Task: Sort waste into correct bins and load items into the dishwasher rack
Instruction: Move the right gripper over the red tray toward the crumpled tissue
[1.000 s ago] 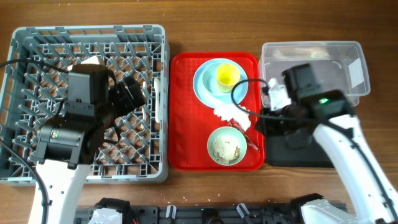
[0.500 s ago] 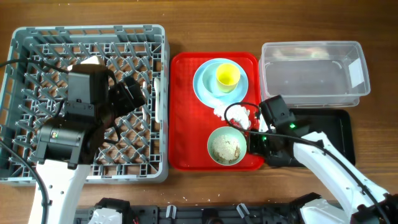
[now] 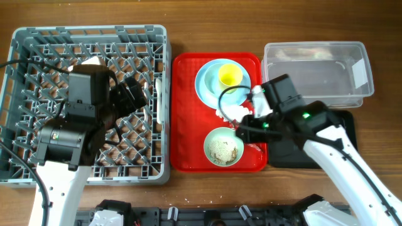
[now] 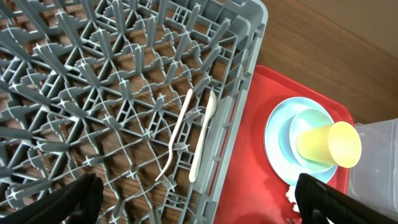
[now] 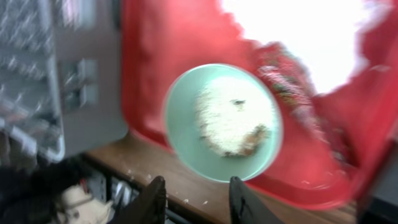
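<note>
The pale green bowl (image 3: pixel 223 149) with beige food scraps (image 5: pixel 230 121) sits at the front of the red serving tray (image 3: pixel 188 113). The crumpled napkin (image 3: pixel 231 112) with red wrapper bits (image 5: pixel 283 81) lies behind it. The yellow cup (image 3: pixel 229 76) lies on the light blue plate (image 3: pixel 207 81). The white fork (image 4: pixel 177 140) and spoon (image 4: pixel 202 143) lie in the grey rack (image 3: pixel 38 37). My right gripper (image 3: pixel 242 133) is open at the bowl's right rim; the bowl (image 5: pixel 186 124) lies just past its fingertips (image 5: pixel 198 199). My left gripper (image 4: pixel 199 196) is open and empty over the rack's right side.
The clear tub (image 3: pixel 314 45) stands at the back right. The black tray (image 3: pixel 345 125) lies in front of it, partly under my right arm. My left arm (image 3: pixel 81 119) covers the middle of the rack. The right wrist view is blurred.
My right arm has left the clear tub, swung down toward the tray's front right, and now sits over the tray beside the bowl. The bowl has shifted slightly left. My left arm has not moved.
</note>
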{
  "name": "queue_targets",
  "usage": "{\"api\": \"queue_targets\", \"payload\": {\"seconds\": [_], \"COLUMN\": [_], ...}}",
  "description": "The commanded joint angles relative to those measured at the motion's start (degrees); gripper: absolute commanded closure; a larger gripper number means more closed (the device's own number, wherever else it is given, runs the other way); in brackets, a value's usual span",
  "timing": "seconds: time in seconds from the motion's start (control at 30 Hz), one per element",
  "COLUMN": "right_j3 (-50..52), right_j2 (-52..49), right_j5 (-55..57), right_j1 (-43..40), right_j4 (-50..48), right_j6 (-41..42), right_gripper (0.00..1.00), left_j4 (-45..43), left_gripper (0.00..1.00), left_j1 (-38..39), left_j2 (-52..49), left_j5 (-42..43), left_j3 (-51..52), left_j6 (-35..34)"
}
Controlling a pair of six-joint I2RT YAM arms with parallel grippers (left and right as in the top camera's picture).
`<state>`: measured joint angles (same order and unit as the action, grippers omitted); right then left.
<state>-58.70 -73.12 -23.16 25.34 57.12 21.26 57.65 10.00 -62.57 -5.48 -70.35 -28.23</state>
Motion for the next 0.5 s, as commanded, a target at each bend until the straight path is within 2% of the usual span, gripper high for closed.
{"api": "queue_targets", "payload": {"seconds": [0.0,0.1,0.13,0.17,0.27,0.4,0.47], "right_j3": [1.2,4.1,5.7,7.2,12.2,13.8,13.8], "right_j2": [0.1,0.0,-0.1,-0.2,-0.8,-2.1,-4.3], "right_j5": [3.4,20.1,23.9,26.2,31.4,33.6,33.7], "right_j1": [6.2,8.2,8.2,8.2,8.1,8.0,8.0], "right_j4": [-2.4,-1.4,-0.3,0.0,-4.0,-9.4,-12.0], "right_j6": [-3.1,-0.8,0.4,1.8,5.9,6.0,5.9], "right_gripper": [0.59,0.59,0.54,0.53,0.55,0.56,0.60], "left_j4": [-0.1,-0.1,-0.1,-0.1,-0.1,-0.1,-0.1], "left_gripper": [0.00,0.00,0.00,0.00,0.00,0.00,0.00], "left_j1": [-0.4,-0.4,-0.4,-0.4,-0.4,-0.4,-0.4], "left_j2": [0.2,0.2,0.2,0.2,0.2,0.2,0.2], "left_j5": [-0.3,-0.3,-0.3,-0.3,-0.3,-0.3,-0.3], "left_j3": [-0.6,-0.6,-0.6,-0.6,-0.6,-0.6,-0.6], "left_j6": [-0.7,-0.7,-0.7,-0.7,-0.7,-0.7,-0.7]}}
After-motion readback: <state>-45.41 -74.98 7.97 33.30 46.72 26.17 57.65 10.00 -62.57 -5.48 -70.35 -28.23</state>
